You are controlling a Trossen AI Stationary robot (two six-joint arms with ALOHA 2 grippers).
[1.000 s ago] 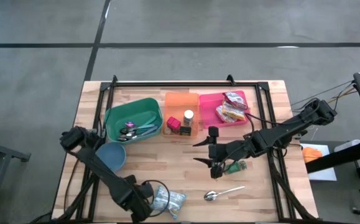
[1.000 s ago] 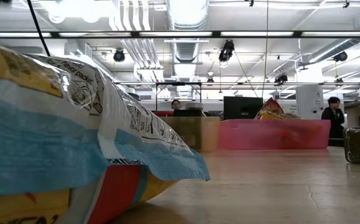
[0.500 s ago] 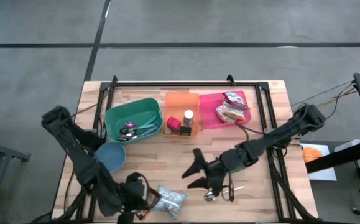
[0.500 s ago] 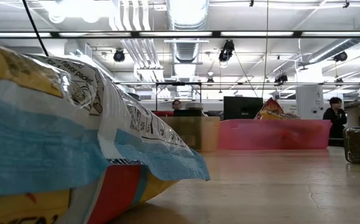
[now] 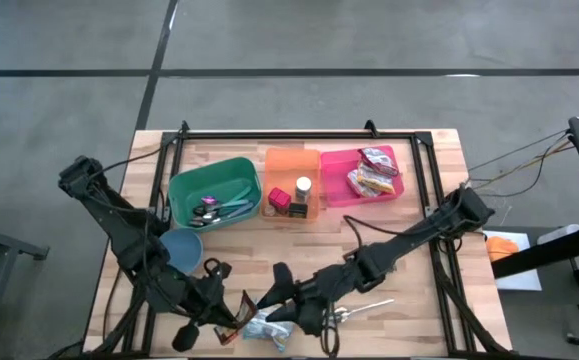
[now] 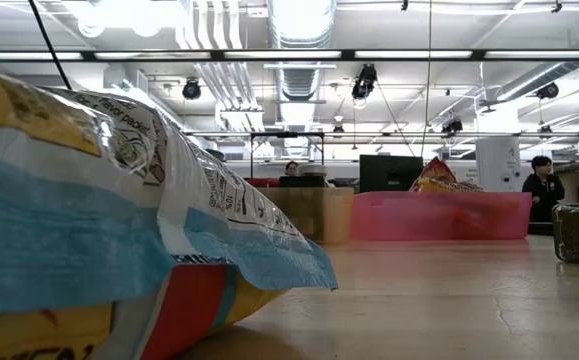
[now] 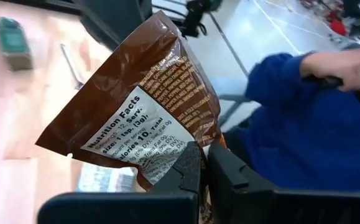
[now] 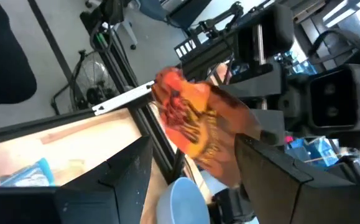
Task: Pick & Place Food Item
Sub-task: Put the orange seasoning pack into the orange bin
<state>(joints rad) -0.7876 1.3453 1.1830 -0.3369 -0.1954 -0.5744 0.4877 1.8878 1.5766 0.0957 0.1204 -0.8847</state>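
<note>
Wooden table (image 5: 439, 160) in open office, left end effector (image 7: 199, 163) clenched on brown packet (image 7: 143, 109)

Overhead camera covers the whole table (image 5: 421, 150); low camera sits against a snack bag (image 6: 89, 200).

Grey floor (image 5: 369, 40), ceiling strip lights (image 6: 299, 55)

Snack bags (image 5: 373, 172) in rightmost bin (image 5: 331, 176)
</note>
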